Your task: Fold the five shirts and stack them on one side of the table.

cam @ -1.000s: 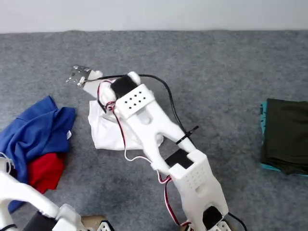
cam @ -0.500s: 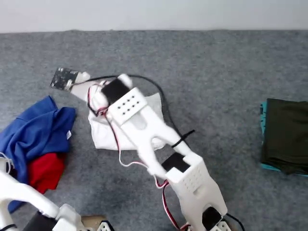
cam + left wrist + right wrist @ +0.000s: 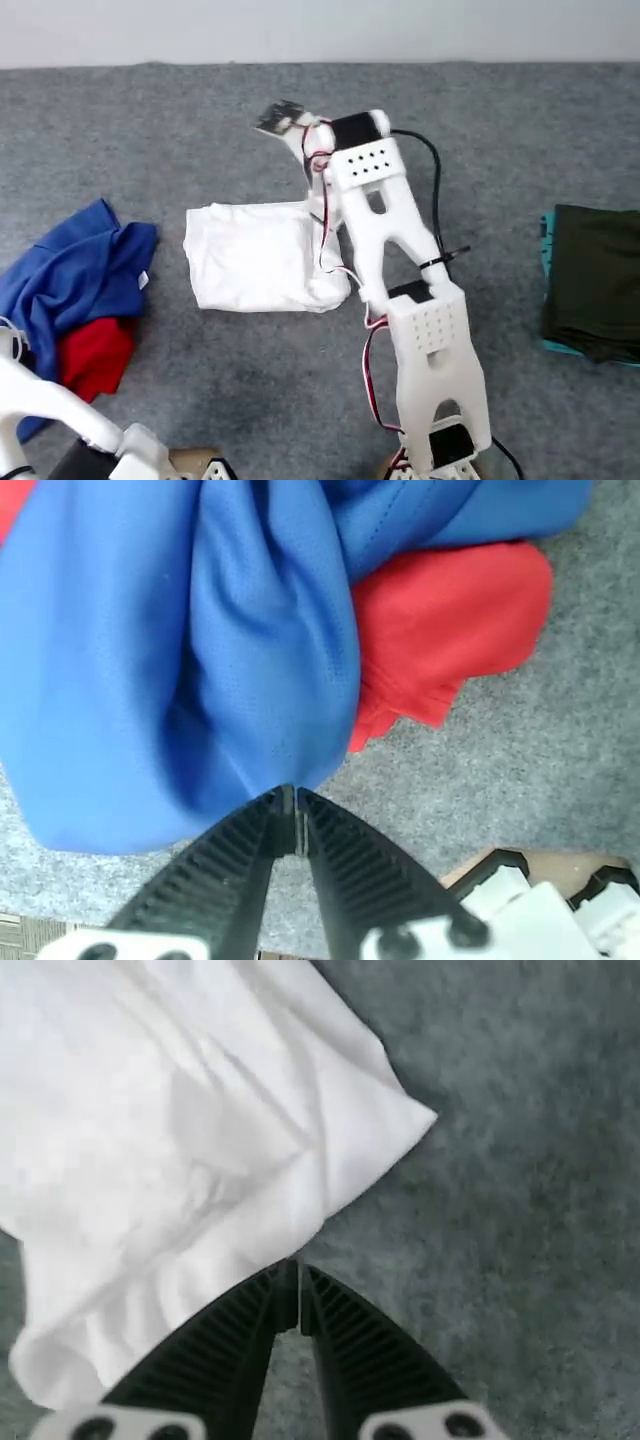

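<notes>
A white shirt lies roughly folded at the table's middle left, its corner below my right gripper. That gripper is shut with nothing in it, raised beyond the shirt's far right corner. A crumpled blue shirt lies at the left edge over a red shirt. My left gripper is shut and empty, hovering over the blue shirt beside the red one. A folded dark green shirt rests on a teal one at the right edge.
Grey carpet-like cloth covers the table. The right arm's white links stretch from the near edge to the far middle, with cables alongside. The left arm's base stands at the near left corner.
The right arm has swung its shut gripper from over the white shirt to the shirt's right edge. The white shirt now lies uncovered and flatter.
</notes>
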Controlling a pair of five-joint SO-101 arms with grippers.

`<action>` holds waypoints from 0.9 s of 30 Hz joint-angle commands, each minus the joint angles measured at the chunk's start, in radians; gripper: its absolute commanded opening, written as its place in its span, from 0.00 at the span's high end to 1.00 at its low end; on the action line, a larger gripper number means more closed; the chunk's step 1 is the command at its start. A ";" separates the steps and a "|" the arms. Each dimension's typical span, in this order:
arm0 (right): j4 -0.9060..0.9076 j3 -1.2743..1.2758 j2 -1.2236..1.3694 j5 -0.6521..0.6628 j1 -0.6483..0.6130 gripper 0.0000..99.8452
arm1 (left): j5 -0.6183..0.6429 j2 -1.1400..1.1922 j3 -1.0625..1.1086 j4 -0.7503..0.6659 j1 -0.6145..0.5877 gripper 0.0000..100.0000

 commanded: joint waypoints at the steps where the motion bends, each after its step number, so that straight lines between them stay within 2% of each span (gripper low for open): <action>1: 0.038 -0.048 0.018 0.017 -0.030 0.99 | -0.008 -0.034 -0.007 -0.017 0.003 0.98; 11: 0.038 -0.086 0.035 0.015 -0.400 0.99 | -0.008 -0.034 -0.007 -0.017 0.003 0.98; 14: 0.039 -0.155 -0.005 0.015 -0.443 0.99 | -0.008 -0.034 -0.007 -0.017 0.003 0.98; 16: 0.041 -0.192 -0.038 0.017 -0.433 0.99 | -0.008 -0.034 -0.007 -0.017 0.003 0.98; 22: 0.039 -0.203 -0.110 0.021 -0.275 0.99 | -0.008 -0.034 -0.007 -0.017 0.003 0.98; 27: 0.038 -0.203 -0.022 0.021 -0.188 0.99 | -0.006 -0.034 -0.005 -0.017 0.003 0.98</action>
